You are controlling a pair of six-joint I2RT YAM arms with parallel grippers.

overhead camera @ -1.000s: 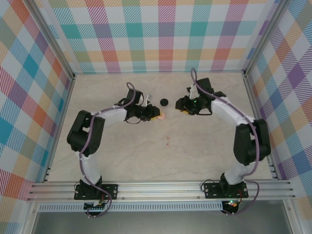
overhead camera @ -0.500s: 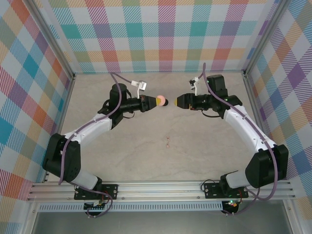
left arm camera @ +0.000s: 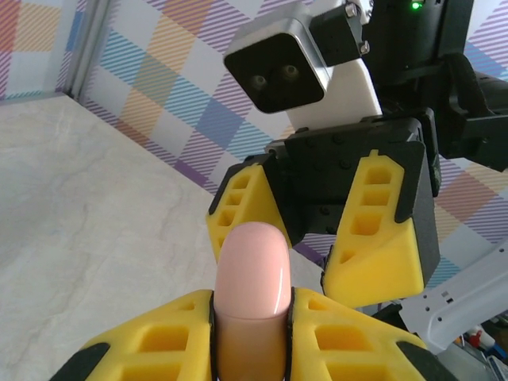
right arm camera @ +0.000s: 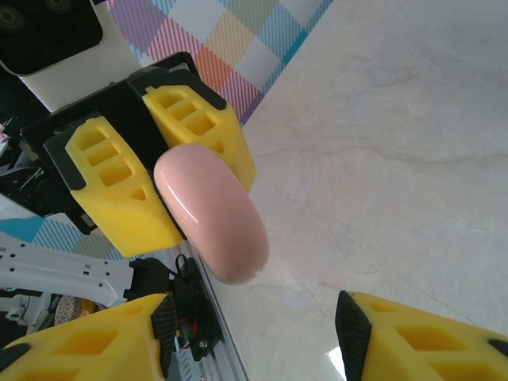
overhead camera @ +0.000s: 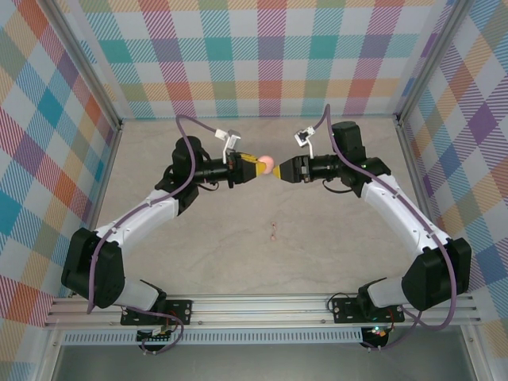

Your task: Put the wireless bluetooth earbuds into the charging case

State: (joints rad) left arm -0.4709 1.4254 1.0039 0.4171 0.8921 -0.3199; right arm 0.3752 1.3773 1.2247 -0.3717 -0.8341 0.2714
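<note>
My left gripper [overhead camera: 260, 166] is shut on a smooth pale pink charging case [overhead camera: 267, 164] and holds it edge-on above the table, at the back middle. In the left wrist view the case [left arm camera: 252, 270] sticks out between the yellow fingers [left arm camera: 159, 349], its lid closed. My right gripper [overhead camera: 279, 170] faces it head-on and stands open. The case's rounded end [right arm camera: 214, 214] sits just ahead of the right gripper [right arm camera: 255, 325], apart from both of its fingers. Tiny pale pink earbuds [overhead camera: 274, 231] lie on the table nearer the bases.
The marble-look table [overhead camera: 198, 254] is walled by plaid panels [overhead camera: 270, 55] on three sides. An aluminium rail [overhead camera: 262, 305] runs along the near edge by the arm bases. The right arm's camera housing [left arm camera: 294, 67] looms close in the left wrist view.
My left gripper carried the pink case up and toward the back middle. The right gripper opened wider and moved left until it faces the case closely.
</note>
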